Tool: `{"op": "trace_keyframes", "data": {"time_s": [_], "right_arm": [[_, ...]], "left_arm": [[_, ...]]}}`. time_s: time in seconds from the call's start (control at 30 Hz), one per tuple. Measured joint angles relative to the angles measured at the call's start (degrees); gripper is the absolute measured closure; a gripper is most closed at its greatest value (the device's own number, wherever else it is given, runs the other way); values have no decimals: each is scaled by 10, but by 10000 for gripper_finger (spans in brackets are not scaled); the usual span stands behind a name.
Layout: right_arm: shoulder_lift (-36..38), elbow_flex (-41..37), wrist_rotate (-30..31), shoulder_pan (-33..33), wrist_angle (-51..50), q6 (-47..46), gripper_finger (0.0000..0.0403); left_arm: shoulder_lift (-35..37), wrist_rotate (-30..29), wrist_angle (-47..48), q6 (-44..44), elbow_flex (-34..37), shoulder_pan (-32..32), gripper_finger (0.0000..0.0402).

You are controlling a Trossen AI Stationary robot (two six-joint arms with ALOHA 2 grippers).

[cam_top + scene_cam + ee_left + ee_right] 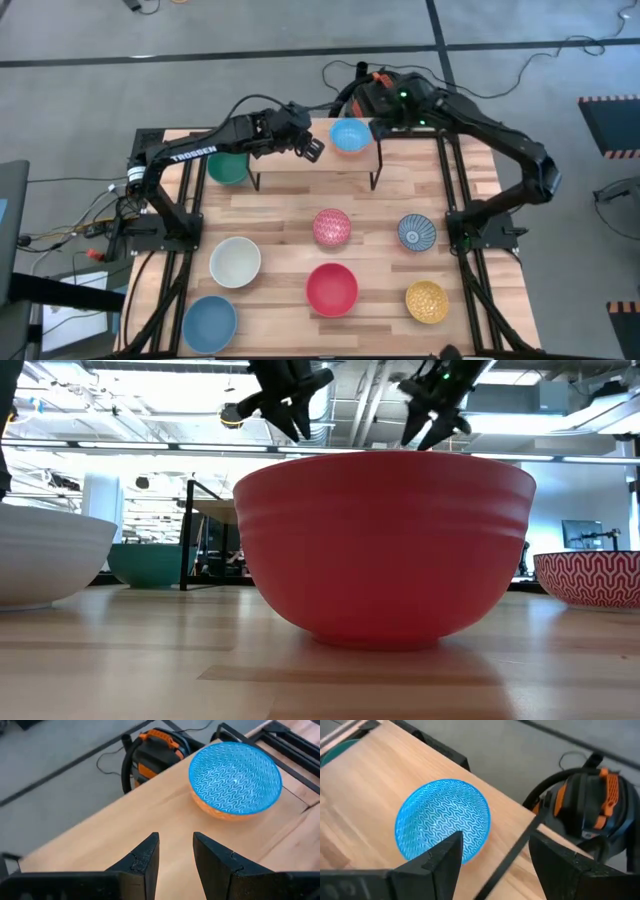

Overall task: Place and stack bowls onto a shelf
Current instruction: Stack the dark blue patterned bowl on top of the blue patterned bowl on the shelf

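A light-blue patterned bowl (pixel 350 135) stands on its base on the right half of the low wooden shelf (pixel 290 160); it also shows in the left wrist view (pixel 235 777) and the right wrist view (pixel 442 822). My left gripper (pixel 310 147) (pixel 176 845) hovers open and empty over the shelf's middle, left of that bowl. My right gripper (pixel 368 112) (pixel 495 845) hovers open and empty just beyond the bowl, at the shelf's far right. A green bowl (pixel 228 167) sits on the table by the shelf's left end.
On the plank table stand a pink speckled bowl (pixel 332 227), a dark-blue patterned bowl (pixel 417 232), a cream bowl (pixel 235 261), a red bowl (pixel 331 288), a yellow bowl (pixel 427 301) and a plain blue bowl (pixel 209 323). An orange-and-black device (pixel 590 805) sits behind the table.
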State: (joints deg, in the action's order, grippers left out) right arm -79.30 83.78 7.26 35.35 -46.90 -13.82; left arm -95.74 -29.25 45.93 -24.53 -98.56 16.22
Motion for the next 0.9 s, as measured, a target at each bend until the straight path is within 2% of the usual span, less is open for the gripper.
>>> {"op": "trace_keyframes", "data": {"time_s": [0.2, 0.4, 0.5, 0.63, 0.8, 0.9], "right_arm": [[85, -61, -36, -12, -38, -44, 148], [181, -157, -42, -79, -43, -170, 148], [209, -201, -27, -136, -44, -262, 148], [219, -247, 34, -240, -49, -385, 148], [217, -284, 108, -373, -55, -533, 148], [206, -290, 126, -437, -54, -587, 149]], "left_arm": [[2, -40, 16, -6, 0, -46, 297], [2, -45, 38, 7, 0, -75, 297], [2, -56, 67, -2, 0, -97, 297], [13, -74, 119, -29, 0, -145, 297], [29, -138, 141, -53, 12, -222, 297], [31, -124, 138, -46, 25, -238, 297]]}}
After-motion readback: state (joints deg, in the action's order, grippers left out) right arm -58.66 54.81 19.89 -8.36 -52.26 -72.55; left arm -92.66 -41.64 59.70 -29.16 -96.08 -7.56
